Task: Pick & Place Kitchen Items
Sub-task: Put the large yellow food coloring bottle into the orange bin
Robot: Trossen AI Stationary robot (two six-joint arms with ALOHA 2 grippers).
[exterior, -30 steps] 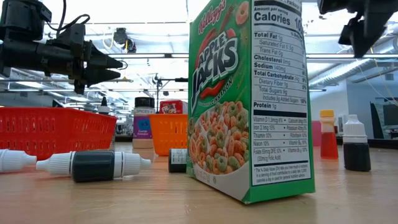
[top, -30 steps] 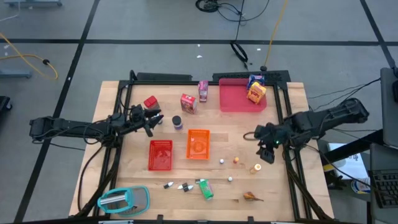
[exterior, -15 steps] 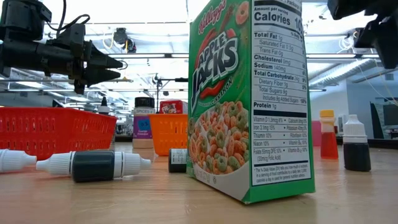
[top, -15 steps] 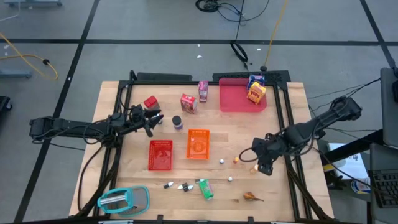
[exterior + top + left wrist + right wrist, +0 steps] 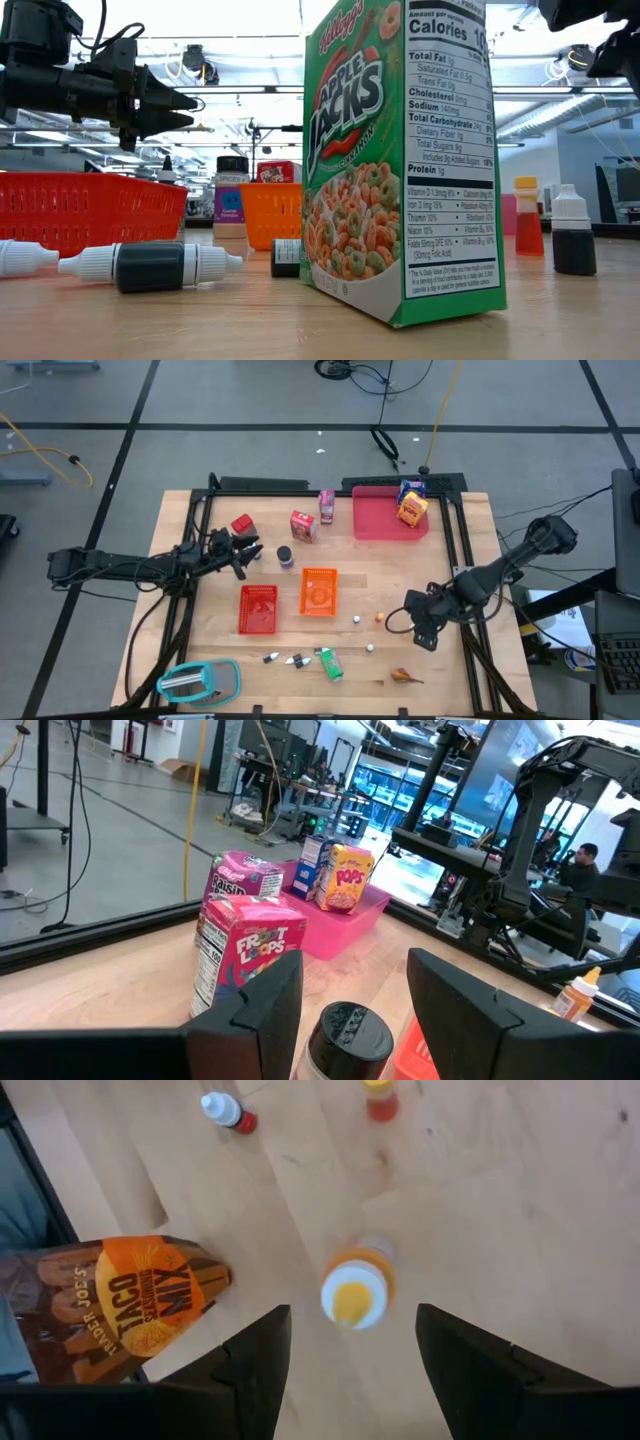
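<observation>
Small kitchen items lie spread over the wooden table. My right gripper (image 5: 425, 632) points down, open, over an upright orange bottle with a white cap (image 5: 355, 1293); the bottle shows between the two fingers, untouched. A taco mix packet (image 5: 110, 1318) stands upright beside it. My left gripper (image 5: 245, 550) is level and open at the table's left, facing a dark can (image 5: 345, 1035) and a Froot Loops carton (image 5: 245, 955). A green Apple Jacks carton (image 5: 405, 160) stands on its base near the front edge.
A red bin (image 5: 258, 609) and an orange bin (image 5: 319, 591) stand mid-table. A pink tray (image 5: 385, 525) at the far edge holds two cartons. A teal-rimmed oval object (image 5: 200, 680) sits at the near left corner. Tiny bottles (image 5: 283, 658) stand and lie near the front.
My right gripper has swung toward the table's near edge and come down a little, tipping further downward, and now stands over the orange bottle. Its fingers stay open. Nothing on the table has moved.
</observation>
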